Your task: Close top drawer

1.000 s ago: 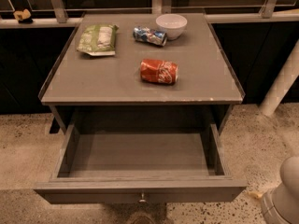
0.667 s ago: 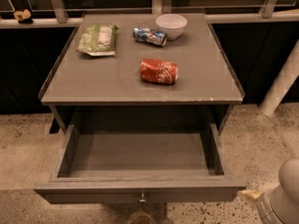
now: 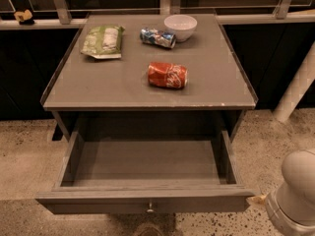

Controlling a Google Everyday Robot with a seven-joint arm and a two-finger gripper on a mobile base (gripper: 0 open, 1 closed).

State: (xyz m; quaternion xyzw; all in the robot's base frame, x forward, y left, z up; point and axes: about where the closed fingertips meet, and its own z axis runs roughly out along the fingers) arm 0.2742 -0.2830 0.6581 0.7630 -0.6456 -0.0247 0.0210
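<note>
Placement: top drawer [image 3: 147, 200] stands pulled well out toward the near side, below the grey table top [image 3: 98, 90].
Front: plain grey panel at the near edge, with a small round knob [image 3: 150, 208] at its middle.
Gripper [image 3: 268, 203]: low at the near right, just beside the right end of the drawer front, on a white rounded arm [image 3: 298, 191]; whether it touches the front, I cannot tell.
Claw state: cannot tell how far open it is, or whether it has hold of anything.
Table middle: red can [image 3: 168, 75] lying on its side.
Far side: green packet [image 3: 103, 41] at left, blue can [image 3: 157, 37] lying beside a white bowl [image 3: 180, 27].
Floor [image 3: 24, 156]: pale and speckled.
</note>
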